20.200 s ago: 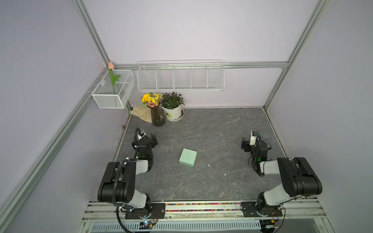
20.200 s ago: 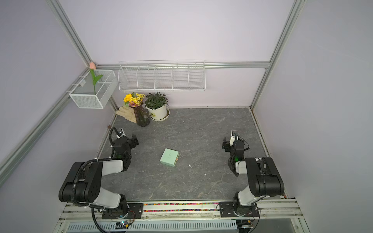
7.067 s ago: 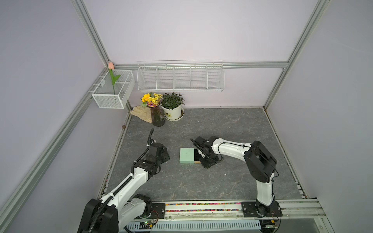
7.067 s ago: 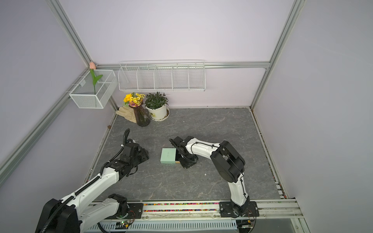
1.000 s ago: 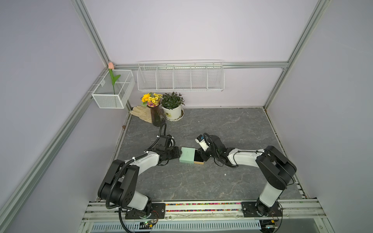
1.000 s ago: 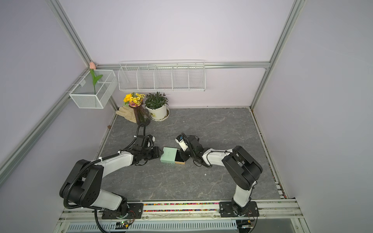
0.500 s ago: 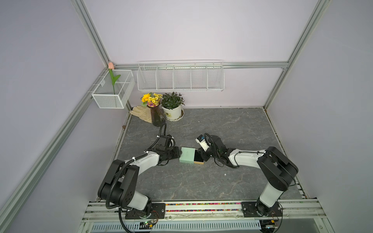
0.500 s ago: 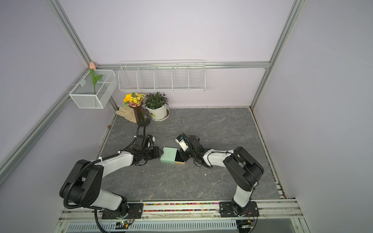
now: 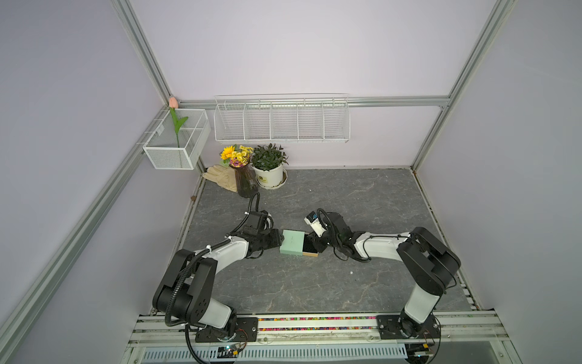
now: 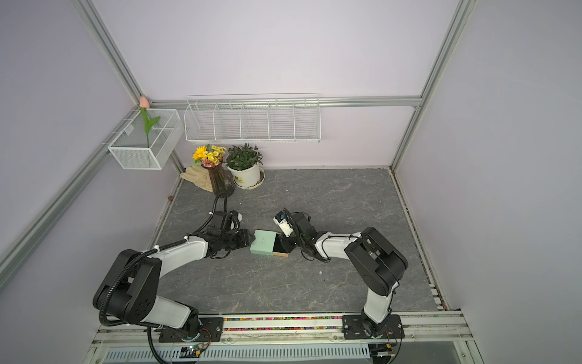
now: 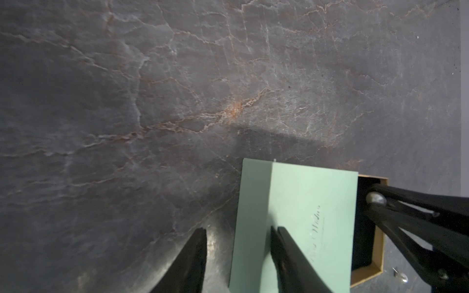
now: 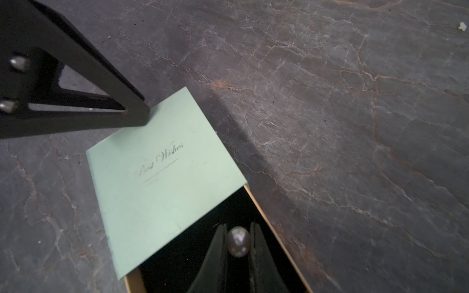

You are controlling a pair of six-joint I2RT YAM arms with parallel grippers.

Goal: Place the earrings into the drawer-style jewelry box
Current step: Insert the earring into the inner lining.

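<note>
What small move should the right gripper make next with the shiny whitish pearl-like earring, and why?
Probably open the right gripper to drop it. The shiny whitish pearl-like earring is pinched between its fingers over the black-lined tan cardboard tray, which is pulled out of the mint-green cardboard sleeve; the left gripper rests a finger on that sleeve.

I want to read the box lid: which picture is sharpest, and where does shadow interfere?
Right wrist view: sharpest; the jewelry box print reads "Best Wishes", and the earring between the right jaws glints against the dark tray. Left wrist view: print smeared, left jaws blurred, a shadow band crosses the table. Both top views: even light, print too small to read.
</note>
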